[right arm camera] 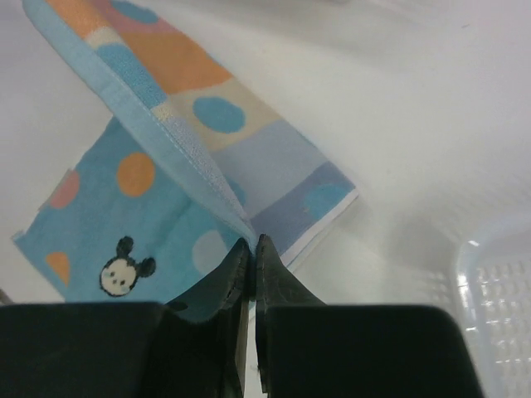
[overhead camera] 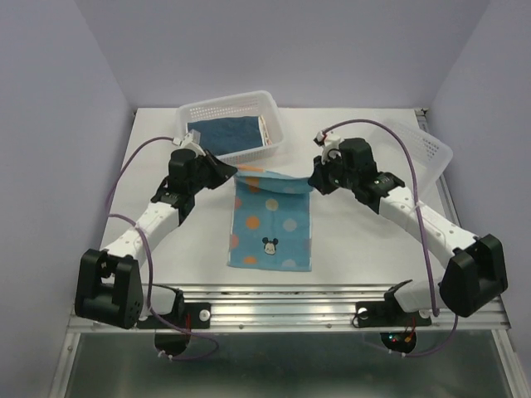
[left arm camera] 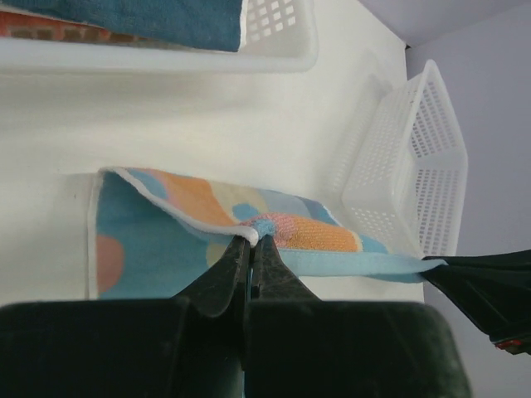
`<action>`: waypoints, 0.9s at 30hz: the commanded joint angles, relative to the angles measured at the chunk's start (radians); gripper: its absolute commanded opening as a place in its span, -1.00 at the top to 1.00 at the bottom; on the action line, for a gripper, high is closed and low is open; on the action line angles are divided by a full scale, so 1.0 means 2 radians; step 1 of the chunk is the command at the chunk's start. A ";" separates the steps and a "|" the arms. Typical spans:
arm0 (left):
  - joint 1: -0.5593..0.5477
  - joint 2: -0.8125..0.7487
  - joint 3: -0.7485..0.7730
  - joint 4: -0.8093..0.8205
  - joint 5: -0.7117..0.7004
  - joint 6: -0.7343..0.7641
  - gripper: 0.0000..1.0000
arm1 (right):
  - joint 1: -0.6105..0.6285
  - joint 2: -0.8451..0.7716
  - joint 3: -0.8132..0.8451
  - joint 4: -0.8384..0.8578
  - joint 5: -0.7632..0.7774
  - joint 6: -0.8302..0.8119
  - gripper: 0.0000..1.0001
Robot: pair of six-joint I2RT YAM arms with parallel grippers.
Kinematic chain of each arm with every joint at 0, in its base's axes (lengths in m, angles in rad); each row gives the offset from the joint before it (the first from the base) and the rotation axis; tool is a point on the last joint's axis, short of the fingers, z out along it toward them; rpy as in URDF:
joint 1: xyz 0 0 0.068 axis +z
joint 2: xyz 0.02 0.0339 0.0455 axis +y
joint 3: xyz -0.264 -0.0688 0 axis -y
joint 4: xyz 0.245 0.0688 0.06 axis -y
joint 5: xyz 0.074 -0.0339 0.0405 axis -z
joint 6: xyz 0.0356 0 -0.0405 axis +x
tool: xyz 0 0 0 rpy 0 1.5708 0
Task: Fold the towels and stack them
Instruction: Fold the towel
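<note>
A light blue towel (overhead camera: 271,224) with orange and pale spots and a small mouse face lies at the table's middle, its far edge lifted and stretched between both grippers. My left gripper (overhead camera: 238,172) is shut on the far left corner of the towel (left arm camera: 199,215); the pinch (left arm camera: 251,240) shows in the left wrist view. At the far right corner of the towel (right arm camera: 158,191) my right gripper (overhead camera: 310,180) is shut too, its jaws (right arm camera: 252,242) closed on the hem. A navy towel (overhead camera: 226,133) lies folded in the back basket (overhead camera: 274,104), over a red-orange cloth (left arm camera: 50,29).
The white perforated basket with the navy towel stands at the back left. A second white basket (overhead camera: 431,149), tilted, sits at the right edge behind my right arm; it appears as the basket (left arm camera: 415,166) in the left wrist view. Purple cables loop over both arms.
</note>
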 commanded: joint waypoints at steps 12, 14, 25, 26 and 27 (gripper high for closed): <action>-0.016 -0.183 -0.199 -0.006 0.024 -0.055 1.00 | 0.077 -0.134 -0.170 0.035 -0.046 0.099 0.85; -0.017 -0.208 -0.219 -0.014 0.031 -0.063 1.00 | 0.083 -0.139 -0.179 0.030 -0.045 0.108 0.85; -0.029 -0.288 -0.272 -0.079 0.080 -0.072 1.00 | 0.117 -0.174 -0.222 0.017 -0.035 0.142 0.85; -0.029 -0.290 -0.273 -0.087 0.083 -0.069 1.00 | 0.120 -0.176 -0.226 0.016 -0.043 0.142 0.85; -0.029 -0.295 -0.273 -0.095 0.084 -0.069 1.00 | 0.127 -0.177 -0.229 0.014 -0.045 0.142 0.85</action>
